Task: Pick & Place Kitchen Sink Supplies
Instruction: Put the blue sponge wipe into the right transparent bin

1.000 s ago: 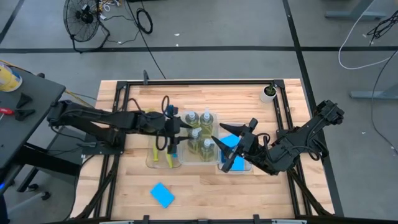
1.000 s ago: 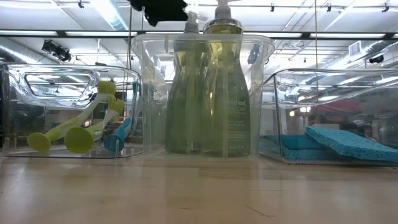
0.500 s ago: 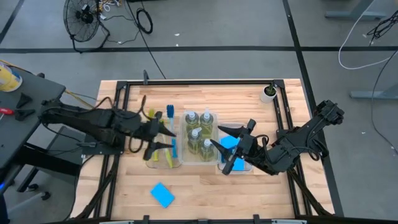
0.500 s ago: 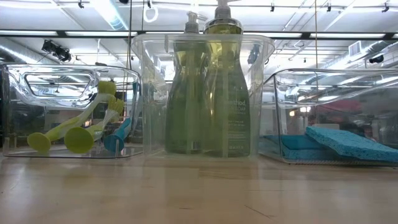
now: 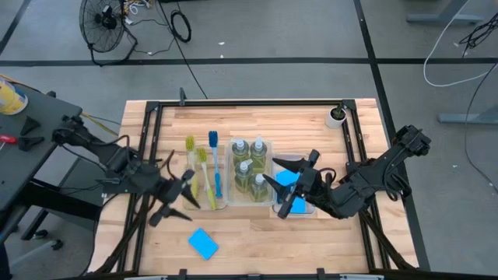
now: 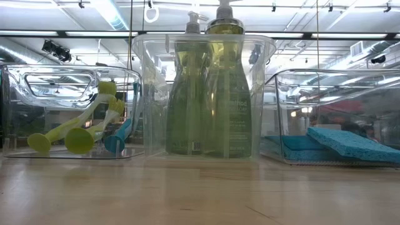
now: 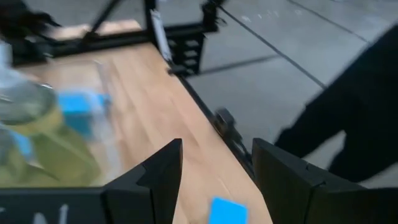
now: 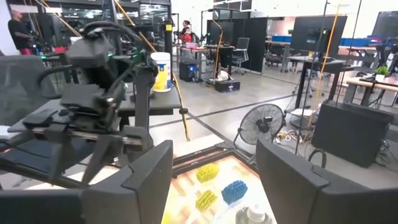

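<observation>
**Brushes, soap and sponges in trays, one sponge loose**

Looking down from my high camera, I see three dish brushes [image 5: 201,171] lying side by side in the left clear tray [image 5: 189,204], long axes running front to back, bristle heads toward the far edge; two are yellow-green, one blue. Four pump bottles [image 5: 249,169] stand upright in the middle tray. Blue sponges [image 5: 289,179] lie in the right tray. One loose sponge [image 5: 204,243] lies flat on the wooden table [image 5: 257,241], near the front edge, turned diagonally. My left gripper [image 5: 173,198] hovers by the left tray's front corner, fingers spread, empty. My right gripper [image 5: 284,183] hovers over the right tray, fingers wide, empty. A white cup [image 5: 336,117] sits at the far right corner; a fan [image 5: 105,19] stands on the grey floor.

At table height, the brushes [image 6: 81,131] lean with handle ends low and near.

On my left wrist camera, the loose sponge [image 7: 222,210] shows between open fingers.

On my right wrist camera, brush heads [image 8: 217,183] show below, desks beyond.
</observation>
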